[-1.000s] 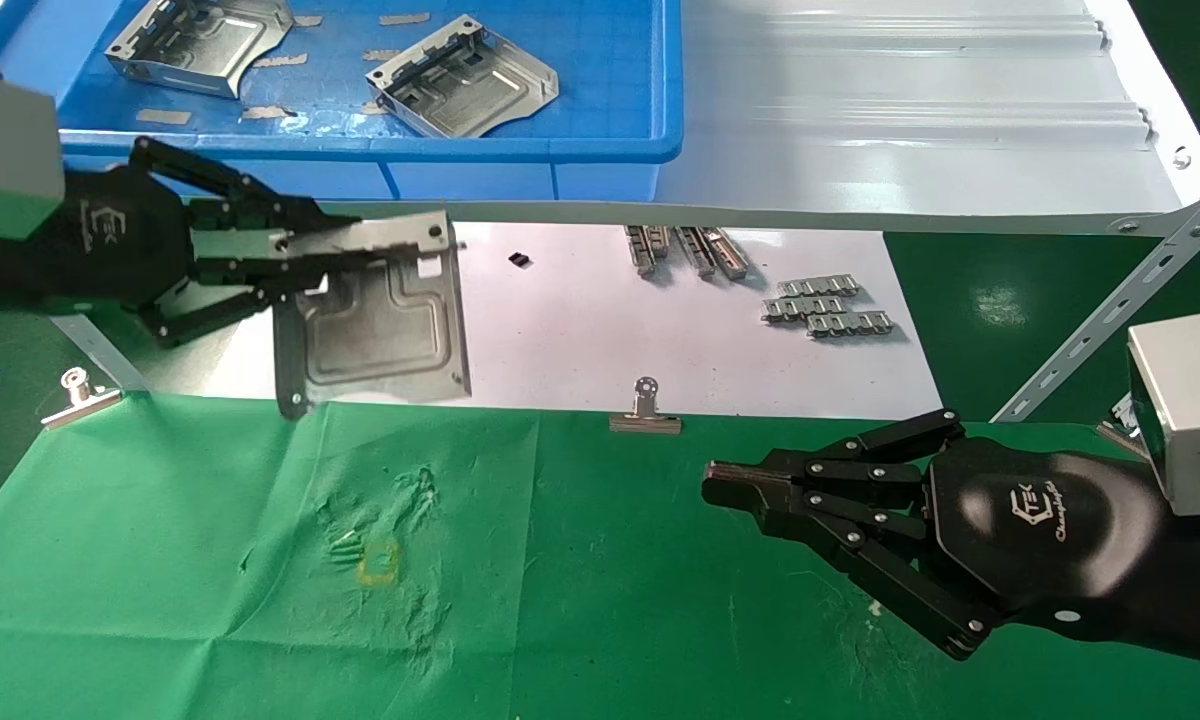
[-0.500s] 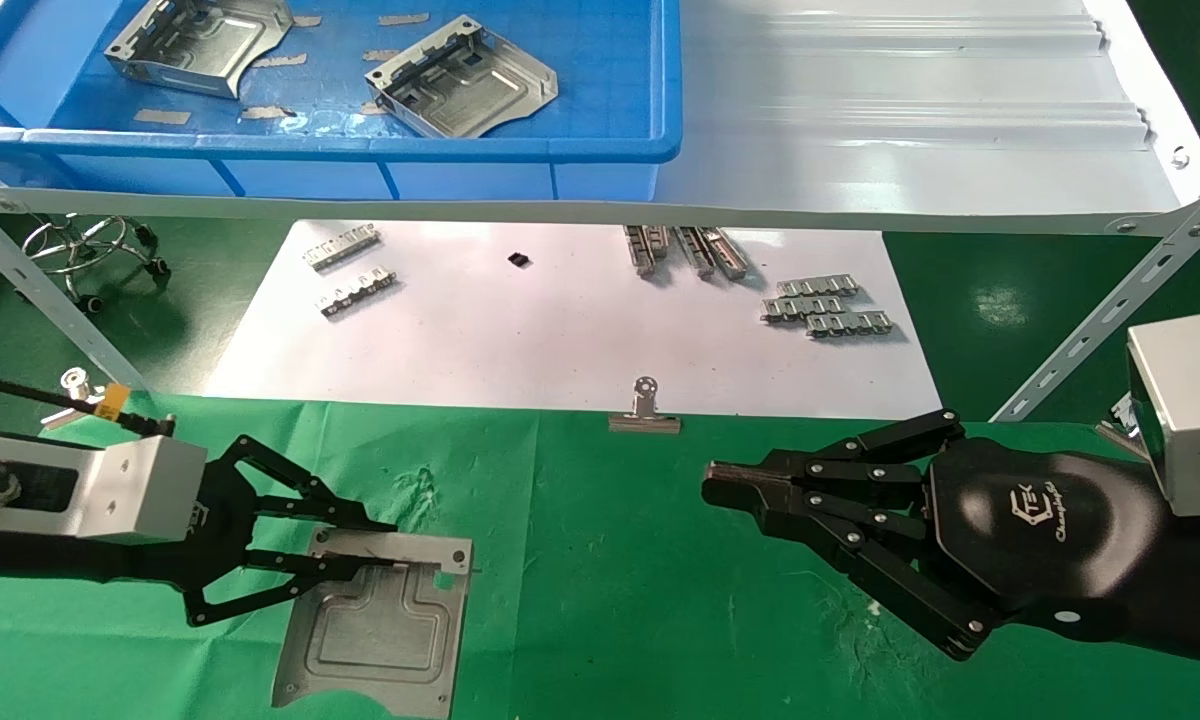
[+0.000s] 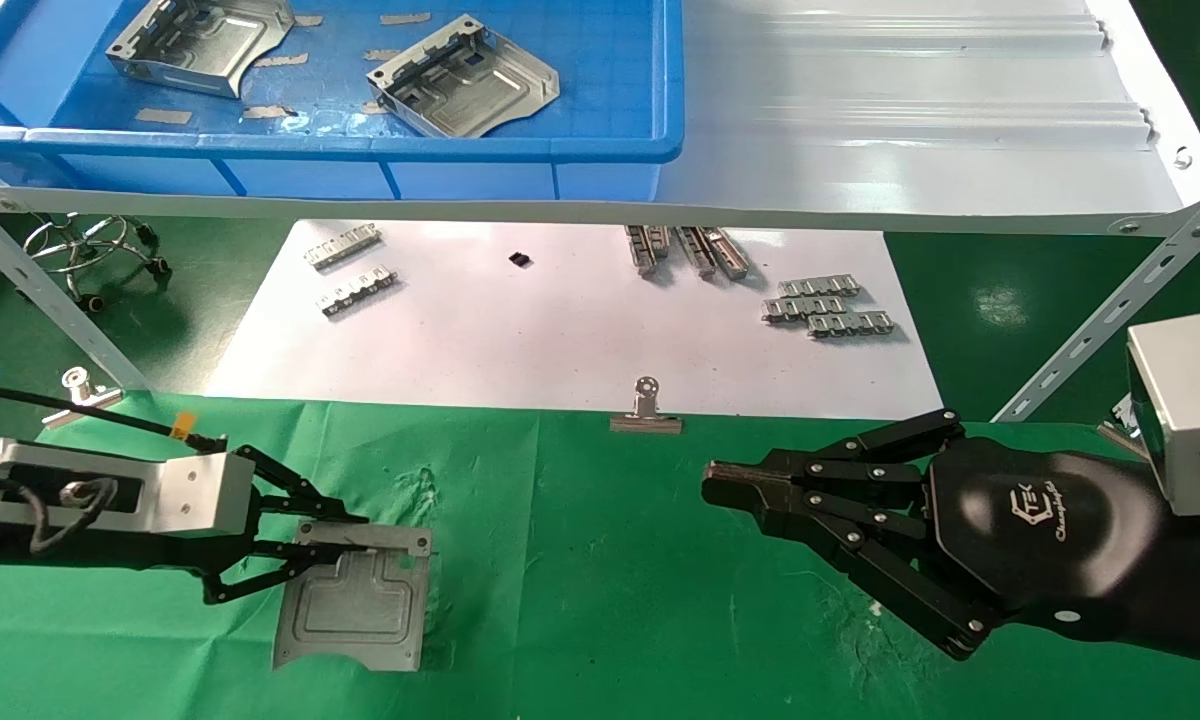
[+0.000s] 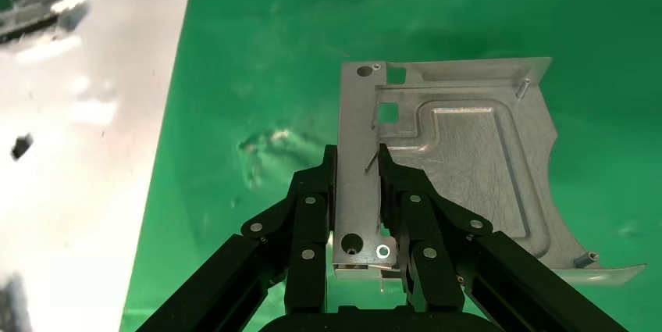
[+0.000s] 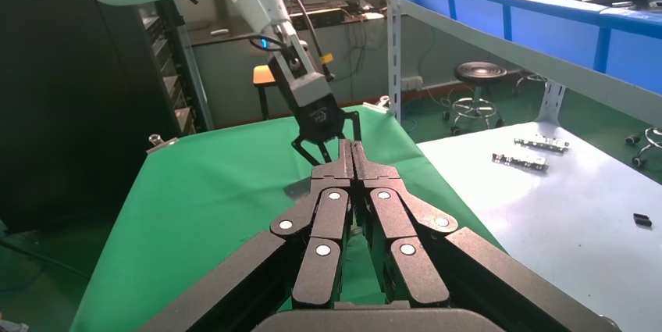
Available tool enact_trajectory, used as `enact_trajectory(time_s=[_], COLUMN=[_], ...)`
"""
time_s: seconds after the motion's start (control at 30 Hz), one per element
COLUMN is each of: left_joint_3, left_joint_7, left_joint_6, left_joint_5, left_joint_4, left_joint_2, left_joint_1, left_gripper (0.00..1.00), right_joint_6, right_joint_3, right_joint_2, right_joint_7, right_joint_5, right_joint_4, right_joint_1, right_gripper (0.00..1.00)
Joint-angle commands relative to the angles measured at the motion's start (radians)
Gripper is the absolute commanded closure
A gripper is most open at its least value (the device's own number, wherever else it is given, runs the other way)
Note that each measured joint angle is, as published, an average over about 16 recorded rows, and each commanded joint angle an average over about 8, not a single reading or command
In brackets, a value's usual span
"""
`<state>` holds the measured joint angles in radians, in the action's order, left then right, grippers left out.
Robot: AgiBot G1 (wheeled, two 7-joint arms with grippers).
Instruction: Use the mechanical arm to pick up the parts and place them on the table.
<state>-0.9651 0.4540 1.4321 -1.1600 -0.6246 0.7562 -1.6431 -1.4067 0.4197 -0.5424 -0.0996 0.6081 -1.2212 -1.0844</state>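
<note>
My left gripper (image 3: 345,545) is low over the green cloth table (image 3: 610,620) at the front left. Its fingers are shut on the raised edge of a silver stamped part (image 3: 355,610). The part's flat plate lies on or just above the cloth. In the left wrist view the fingers (image 4: 406,207) press both sides of the part's edge strip (image 4: 355,152), and the plate (image 4: 468,160) spreads over the cloth. Two more parts (image 3: 200,40) (image 3: 465,80) lie in the blue bin (image 3: 360,150). My right gripper (image 3: 720,485) is shut and empty over the cloth at the right; its own view shows it too (image 5: 351,148).
The blue bin stands on a pale grey shelf (image 3: 910,120) at the back. Below it a white sheet (image 3: 560,330) carries small ribbed strips (image 3: 825,305) (image 3: 350,270) (image 3: 685,250). Binder clips (image 3: 645,410) (image 3: 80,395) hold the cloth's far edge.
My left gripper has carried the part down from in front of the shelf to the cloth at the front left, then lowered it further. The right arm has not moved.
</note>
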Motion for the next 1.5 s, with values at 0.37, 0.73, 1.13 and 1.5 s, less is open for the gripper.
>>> enact_trajectory(time_s=[0.37, 0.73, 1.13, 1.5], left_joint_3=[0.002, 0.011, 0.058, 0.145], left_joint_7=[0.040, 0.069, 0.006, -0.101], left_joint_6=[-0.076, -0.096, 0.085, 0.104], left_joint_5=[-0.010, -0.001, 0.139, 0.194], left_joint_4=[0.039, 0.067, 0.047, -0.047], left_joint_2=[0.026, 0.033, -0.022, -0.045], left_joint_1=[0.036, 0.042, 0.042, 0.110], left_gripper=[0.28, 0.00, 0.00, 0.00], right_joint_6=[0.000, 0.000, 0.000, 0.000], right_joint_3=[0.000, 0.000, 0.000, 0.000], right_joint_2=[0.000, 0.000, 0.000, 0.000], right_joint_7=[0.000, 0.000, 0.000, 0.000], right_joint_5=[0.000, 0.000, 0.000, 0.000], right_joint_4=[0.000, 0.000, 0.000, 0.000], right_joint_1=[0.000, 0.000, 0.000, 0.000], right_gripper=[1.00, 1.00, 1.00, 0.00])
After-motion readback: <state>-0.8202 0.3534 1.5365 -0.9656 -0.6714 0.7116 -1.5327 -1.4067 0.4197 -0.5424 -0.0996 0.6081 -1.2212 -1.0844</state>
